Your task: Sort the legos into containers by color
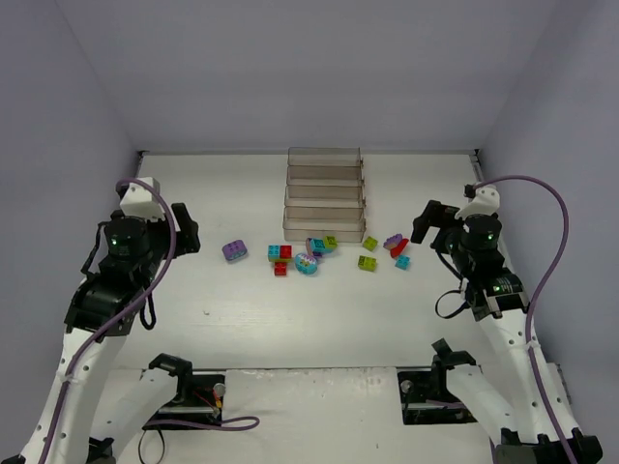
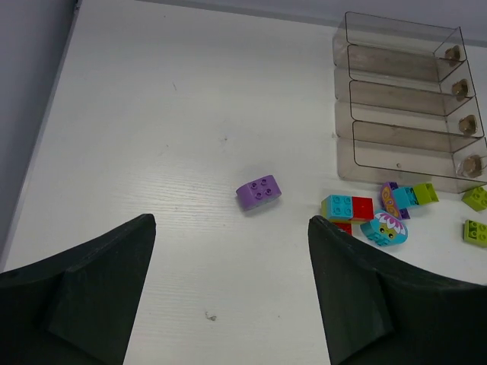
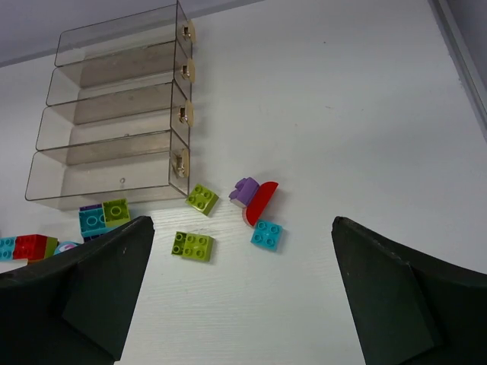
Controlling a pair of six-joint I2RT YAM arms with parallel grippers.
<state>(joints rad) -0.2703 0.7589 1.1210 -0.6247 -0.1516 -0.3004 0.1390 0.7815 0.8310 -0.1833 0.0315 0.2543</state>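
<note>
Several legos lie loose in front of the tiered clear smoky rack [image 1: 324, 193]. A purple brick [image 1: 234, 251] lies alone at the left, also in the left wrist view [image 2: 258, 192]. A teal and red stack [image 1: 280, 253] and a teal figure [image 1: 307, 264] lie mid-table. Two lime bricks [image 3: 192, 245], a purple and red piece [image 3: 257, 198] and a cyan brick [image 3: 266, 234] lie right of the rack [image 3: 114, 144]. My left gripper [image 2: 232, 281] is open and empty, short of the purple brick. My right gripper [image 3: 240, 293] is open and empty, short of the cyan brick.
The rack's trays [image 2: 403, 106] hold no bricks. Grey walls close in the white table [image 1: 242, 319] at the back, left and right. Cables and the arm bases [image 1: 184, 387] sit at the near edge.
</note>
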